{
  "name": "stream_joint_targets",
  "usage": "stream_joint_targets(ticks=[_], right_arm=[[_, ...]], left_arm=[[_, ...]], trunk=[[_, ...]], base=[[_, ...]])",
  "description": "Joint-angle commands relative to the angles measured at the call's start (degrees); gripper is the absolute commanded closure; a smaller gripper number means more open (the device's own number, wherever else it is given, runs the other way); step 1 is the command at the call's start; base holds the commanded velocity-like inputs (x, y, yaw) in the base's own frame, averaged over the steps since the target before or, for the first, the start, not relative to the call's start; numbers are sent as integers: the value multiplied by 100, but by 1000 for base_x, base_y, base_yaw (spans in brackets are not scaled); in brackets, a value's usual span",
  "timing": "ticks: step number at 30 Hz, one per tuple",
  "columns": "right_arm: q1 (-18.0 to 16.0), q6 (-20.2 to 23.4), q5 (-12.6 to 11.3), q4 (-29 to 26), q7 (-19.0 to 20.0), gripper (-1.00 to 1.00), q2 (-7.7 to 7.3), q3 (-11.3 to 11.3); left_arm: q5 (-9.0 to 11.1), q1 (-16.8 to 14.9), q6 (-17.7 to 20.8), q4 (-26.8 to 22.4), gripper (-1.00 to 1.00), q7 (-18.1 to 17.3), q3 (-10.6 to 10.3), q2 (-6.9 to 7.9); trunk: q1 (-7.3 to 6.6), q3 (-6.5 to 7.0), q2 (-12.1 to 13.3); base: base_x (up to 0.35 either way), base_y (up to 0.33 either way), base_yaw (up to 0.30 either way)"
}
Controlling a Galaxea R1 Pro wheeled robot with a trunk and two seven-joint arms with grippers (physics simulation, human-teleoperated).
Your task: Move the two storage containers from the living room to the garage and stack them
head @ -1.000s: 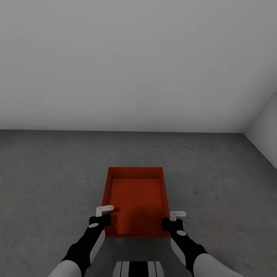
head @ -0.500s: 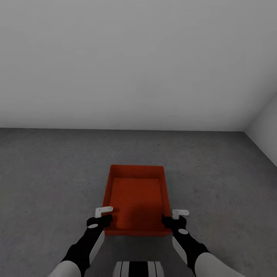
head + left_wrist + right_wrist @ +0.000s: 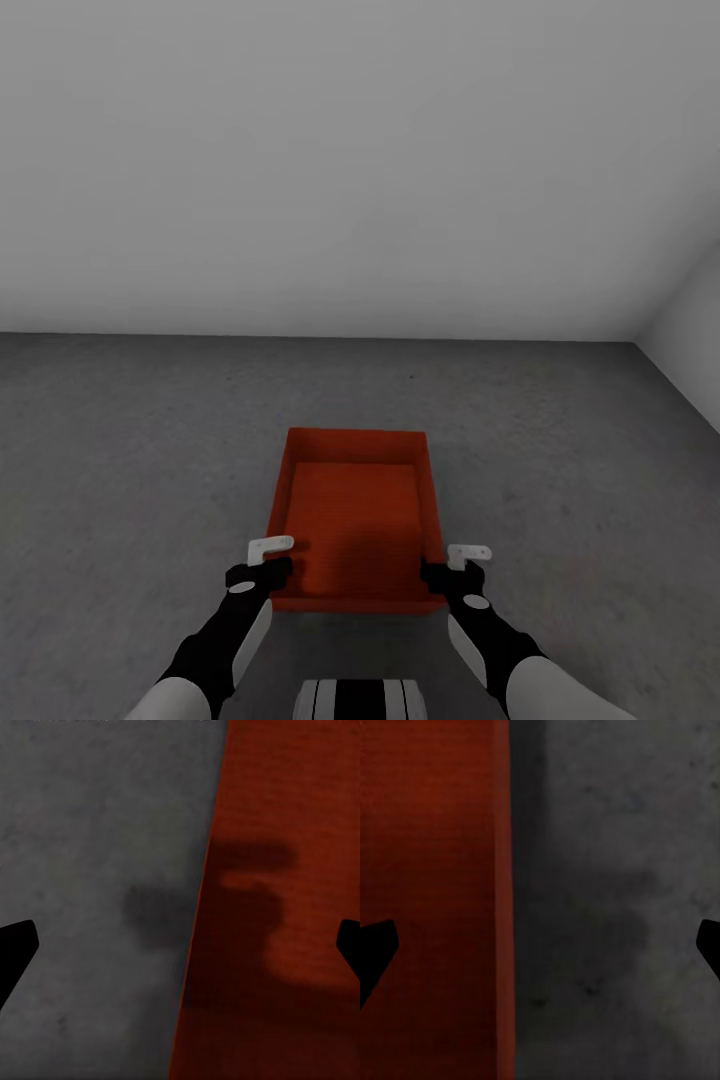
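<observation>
The red box (image 3: 354,520) has come down onto the grey floor (image 3: 120,450). The left gripper (image 3: 262,562) and right gripper (image 3: 452,566) are spread wide over its side walls. One box looks placed.

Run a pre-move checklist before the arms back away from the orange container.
1. Storage container down on the dark grey floor: ok.
2. Left gripper open, fingers astride the side wall: ok.
3. Right gripper open, astride the other wall: ok.
4. Fingers clear of the walls: ok.
5. Container upright, nothing inside: ok.
6. Second container stacked: not ok.
</observation>
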Motion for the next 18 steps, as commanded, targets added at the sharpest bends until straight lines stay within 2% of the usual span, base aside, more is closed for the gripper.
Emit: stream_joint_targets(ticks=[1, 18], right_arm=[[0, -23, -77, 241, -33, -100, -5, 37], [0, -13, -77, 239, -34, -100, -5, 37]], left_arm=[[47, 0, 27, -9, -100, 39, -21, 3], [56, 0, 62, -5, -100, 37, -12, 3]], trunk=[[0, -5, -1], [-41, 350, 21]], base=[[0, 0, 0], [0, 0, 0]])
